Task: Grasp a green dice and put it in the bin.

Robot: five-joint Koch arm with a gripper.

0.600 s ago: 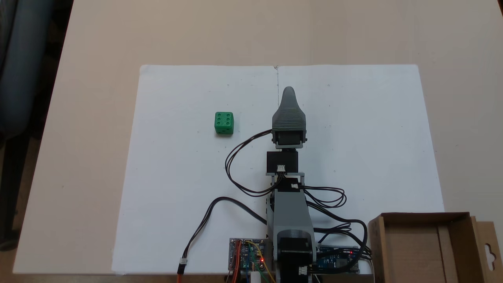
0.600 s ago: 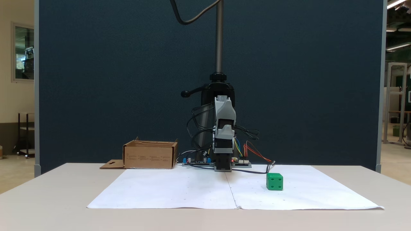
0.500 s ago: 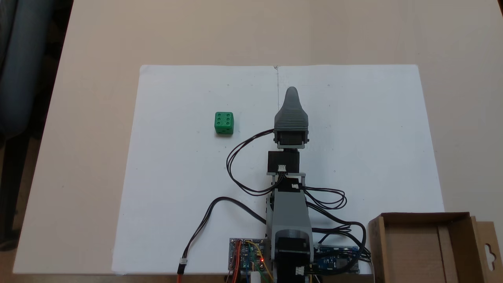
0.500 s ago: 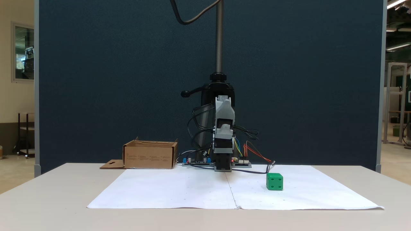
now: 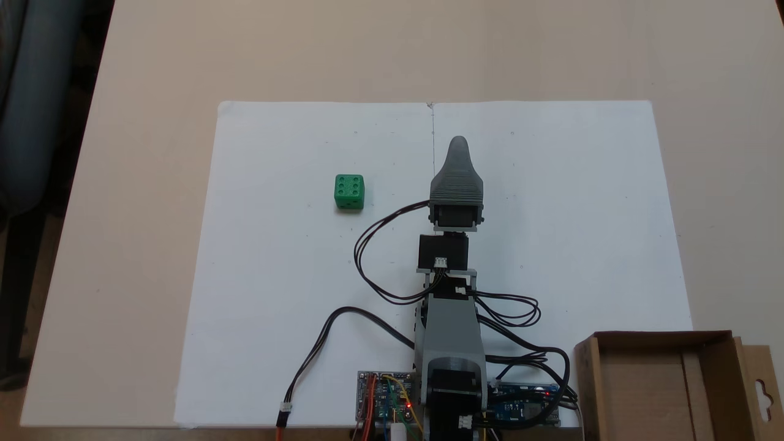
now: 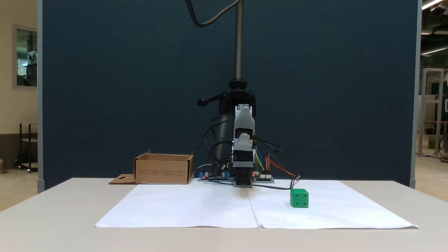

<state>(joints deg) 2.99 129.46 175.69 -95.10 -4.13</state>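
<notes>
Jaws (image 5: 458,144) tapering to one visible tip, apparently stacked so their spread cannot be told, above white paper (image 5: 275,257); green dice (image 5: 349,192) well apart, six pips up; bin (image 5: 710,349) at the counter (image 5: 153,73) corner beside the arm's base.

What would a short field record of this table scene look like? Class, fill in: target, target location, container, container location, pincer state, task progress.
target: green dice, six pips up
target location: on the white paper, left of the arm in the top-down fixed view; right of it in the front fixed view
container: cardboard bin with hang-hole flap
container location: beside the arm's base, off the paper's corner
pincer state: pincer jaws stacked, cannot tell
task progress: dice not yet grasped
</notes>
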